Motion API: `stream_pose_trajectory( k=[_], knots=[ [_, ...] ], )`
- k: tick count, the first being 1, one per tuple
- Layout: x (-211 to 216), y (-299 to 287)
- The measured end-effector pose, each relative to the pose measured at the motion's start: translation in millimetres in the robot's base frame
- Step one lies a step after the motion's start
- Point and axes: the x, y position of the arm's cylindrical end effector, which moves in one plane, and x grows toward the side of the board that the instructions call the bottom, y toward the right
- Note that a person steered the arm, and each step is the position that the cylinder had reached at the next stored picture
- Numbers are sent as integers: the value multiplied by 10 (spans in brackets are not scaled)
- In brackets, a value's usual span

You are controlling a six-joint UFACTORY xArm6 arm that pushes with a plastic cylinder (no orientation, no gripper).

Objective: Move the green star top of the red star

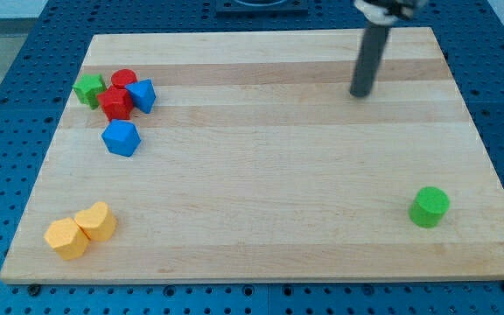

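Note:
The green star (89,89) lies at the view's upper left, just left of the red star (115,102) and touching or nearly touching it. A red cylinder (124,79) sits behind the red star, and a blue block (142,95) is at its right. My tip (360,93) is far off at the view's upper right, on the board, away from all blocks.
A second blue block (122,138) lies below the red star. Two yellow blocks (66,238) (96,221) sit together at the lower left. A green cylinder (429,207) stands at the lower right. The wooden board (261,175) lies on a blue perforated table.

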Motion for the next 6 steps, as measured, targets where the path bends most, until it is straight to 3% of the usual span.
stream_pose_trajectory(
  k=[1, 2, 3, 4, 5, 6],
  knots=[
    [-685, -648],
    [-1012, -1789],
    [-1081, -3133],
    [-772, -4256],
    [-525, -4393],
    [55, -4293]
  ],
)
